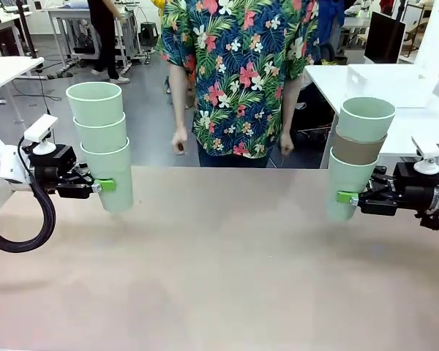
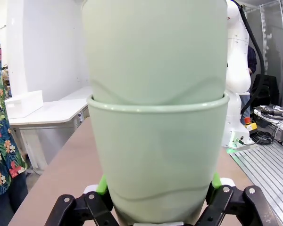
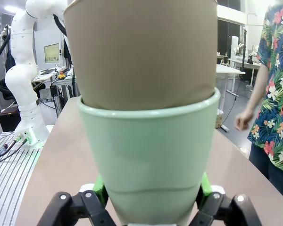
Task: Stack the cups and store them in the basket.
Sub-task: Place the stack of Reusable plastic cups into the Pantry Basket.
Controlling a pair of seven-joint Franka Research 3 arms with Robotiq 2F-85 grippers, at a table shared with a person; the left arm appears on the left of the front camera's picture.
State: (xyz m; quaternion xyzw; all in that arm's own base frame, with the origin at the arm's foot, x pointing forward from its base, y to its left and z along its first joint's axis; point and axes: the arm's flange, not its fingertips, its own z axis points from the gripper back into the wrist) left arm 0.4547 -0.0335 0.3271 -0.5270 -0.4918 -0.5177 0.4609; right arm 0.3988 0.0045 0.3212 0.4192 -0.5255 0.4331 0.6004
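tan table (image 1: pixel 219 278) | left gripper (image 1: pixel 110 186) clamps three nested mint cups (image 1: pixel 100 137) | right gripper (image 1: pixel 344 196) clamps mint-brown-mint stack (image 1: pixel 358 150)

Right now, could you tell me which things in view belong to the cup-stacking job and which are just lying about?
Job: three green cups stacked in the left gripper; green, brown and green cups stacked in the right gripper.
Just about: the table, the person standing behind it, a dark monitor farther back.
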